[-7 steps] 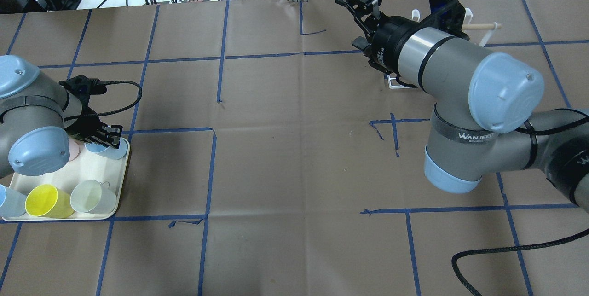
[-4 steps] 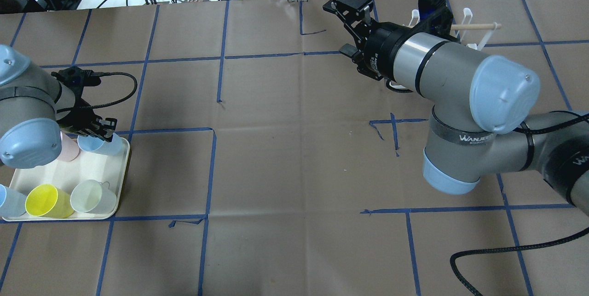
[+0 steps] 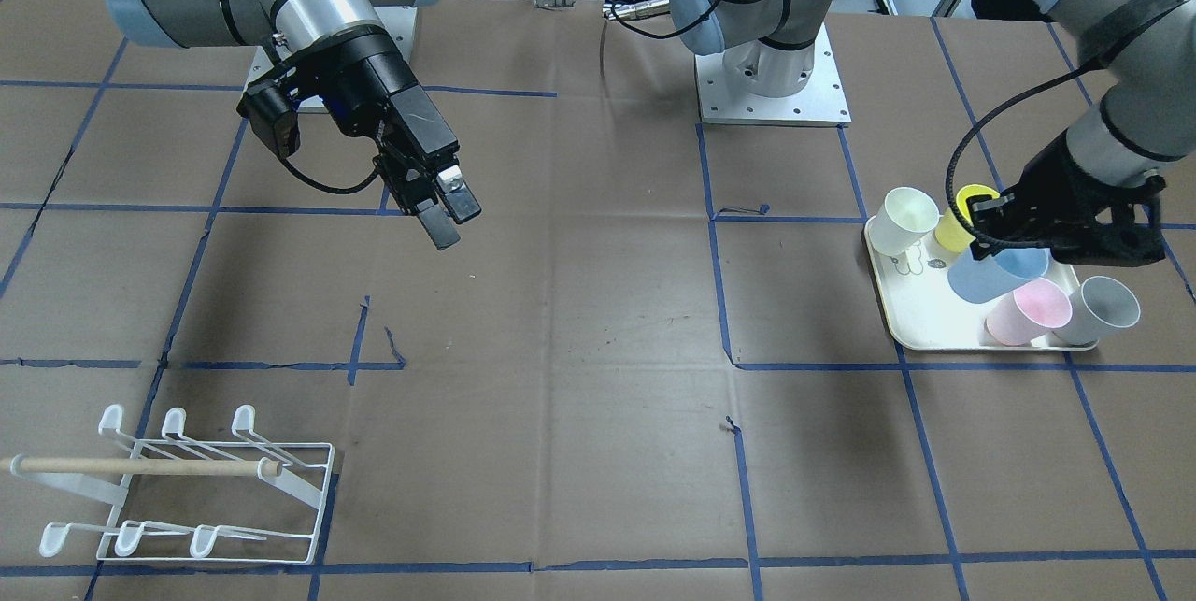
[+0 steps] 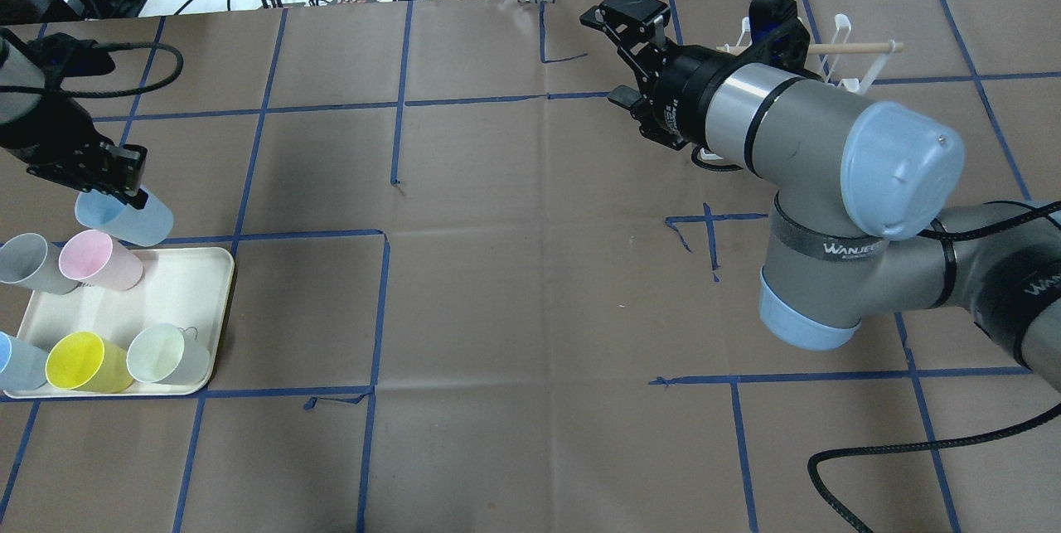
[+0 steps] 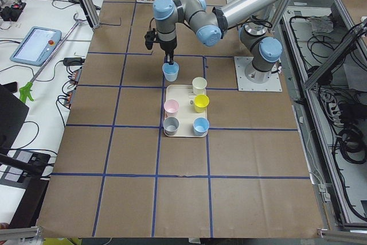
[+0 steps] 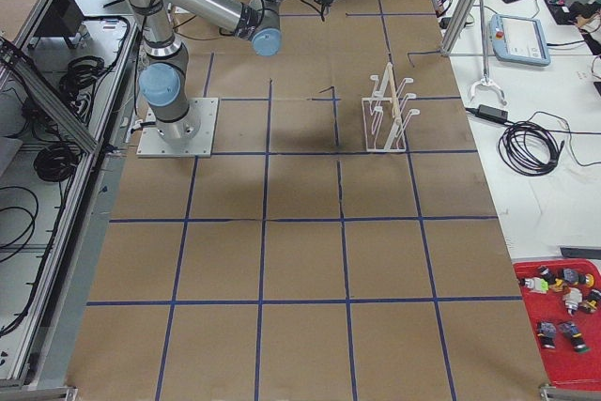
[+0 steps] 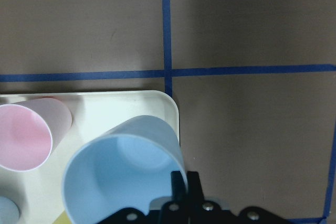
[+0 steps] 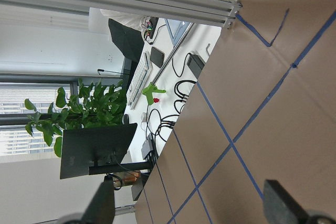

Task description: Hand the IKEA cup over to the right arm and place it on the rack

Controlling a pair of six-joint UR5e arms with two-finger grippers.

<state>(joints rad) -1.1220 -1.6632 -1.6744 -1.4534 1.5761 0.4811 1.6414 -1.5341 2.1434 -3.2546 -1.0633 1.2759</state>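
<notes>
A brown-papered table, ruled into squares by blue tape, fills every view; its wide middle lies bare between the two arms. The right arm reaches toward the far edge; in the overhead view its bulk hides most of the white wire rack. From across the table the rack stands free near the operators' edge, with two rows of three prongs and one wooden dowel. The left arm is cut off at the overhead view's border.

The cream tray sits at the robot's left end; five cups stand on it: a grey cup, a pink cup, a yellow cup, a pale cup and a blue cup, the last cropped by the frame.

The right hand hangs released, fingers wide, well apart from the rack; the left hand is clenched on the rim of a sixth, the light blue IKEA cup, raised above the tray's far corner.
</notes>
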